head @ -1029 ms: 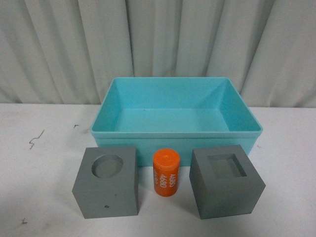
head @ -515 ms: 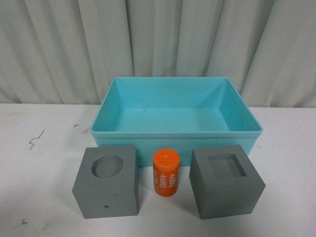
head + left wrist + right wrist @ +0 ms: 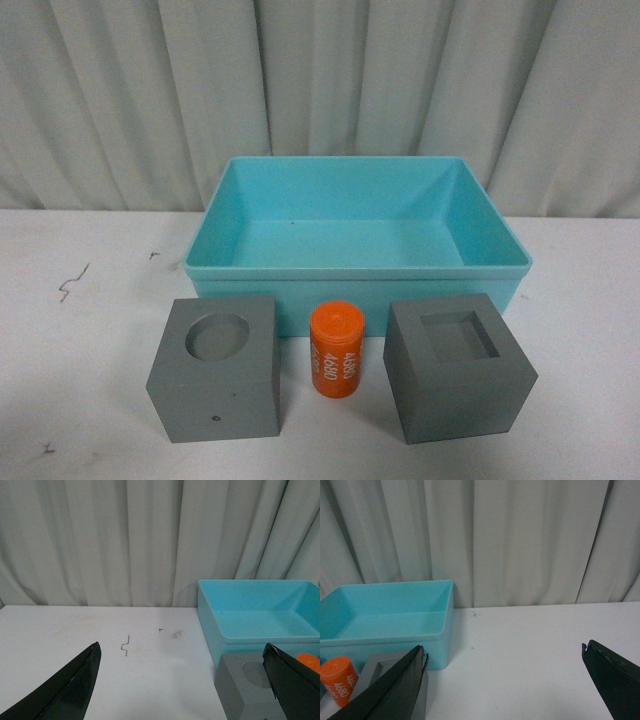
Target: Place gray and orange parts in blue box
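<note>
Gray round-recess cube (image 3: 214, 368), orange cyl. (image 3: 337, 350), gray sq.-recess cube (image 3: 460, 368)

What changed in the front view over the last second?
Nothing visibly changed. The gray cube with the round recess, the orange cylinder and the gray cube with the square recess stand where they were in front of the blue box, which is still empty.

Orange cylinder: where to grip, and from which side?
Grip the orange cylinder across its curved side near the top, coming straight down. It stands upright with its top clear, while the left cube, the right cube and the box wall hem in three sides. Fingers likely fit the gaps beside the cubes.
</note>
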